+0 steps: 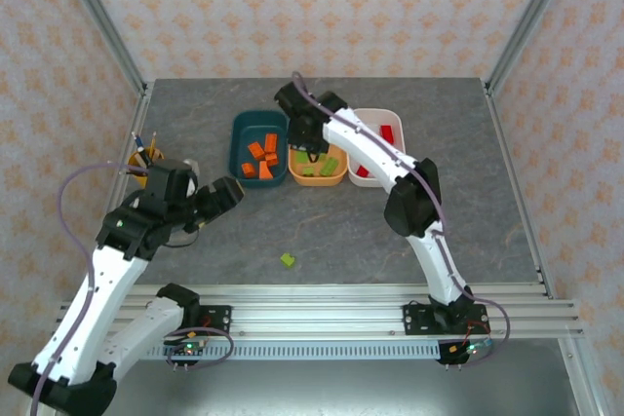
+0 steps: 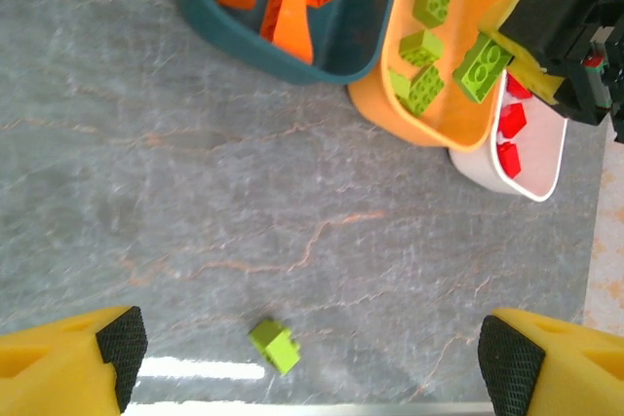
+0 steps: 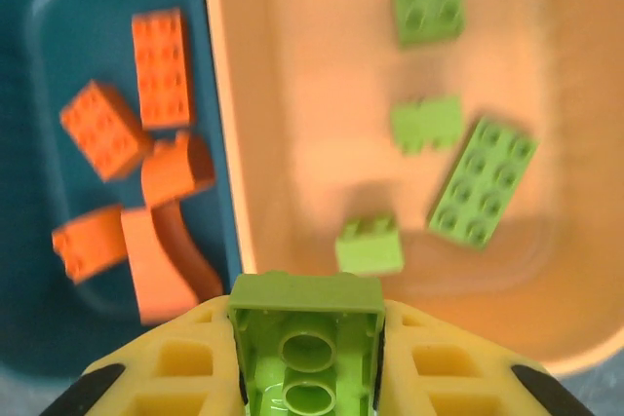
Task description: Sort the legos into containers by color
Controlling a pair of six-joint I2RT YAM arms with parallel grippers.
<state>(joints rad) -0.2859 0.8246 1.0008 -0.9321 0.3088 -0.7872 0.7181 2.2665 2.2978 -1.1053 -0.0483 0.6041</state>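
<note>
**A:** Where is the right gripper (image 3: 307, 362) hanging?

**B:** It is hovering low in the middle of the right wrist view, over the edge of the orange tub (image 3: 312, 75). Its yellow fingers (image 3: 175, 367) are pinching a lime green brick (image 3: 307, 323), whose hollow underside is facing the camera.

**A:** What is lying in that tub?

**B:** Four lime bricks (image 3: 427, 7) are lying loose on its floor, mostly toward the right half of the frame.

**A:** And the other containers?

**B:** The dark teal tub (image 3: 58, 7) is sitting against the orange one on the left of the frame, and it is holding orange bricks (image 3: 161, 65). In the top view the white tub (image 1: 375, 114) is sitting just right of the orange one and is holding red bricks (image 1: 388, 133). All three are lining up in the upper middle of that frame.

**A:** How are the left gripper's fingers standing?

**B:** The left gripper (image 2: 312, 353) is holding them spread wide. Its black pads (image 2: 122, 343) are showing in the two lower corners of the left wrist view.

**A:** Is anything lying near them?

**B:** A stray lime brick (image 2: 275, 346) is lying on the grey table (image 2: 195, 192) between the pads, touching neither. In the top view it is sitting alone below the centre, well apart from the tubs. A yellow cup of pencils (image 1: 144, 158) is standing at the left.
</note>
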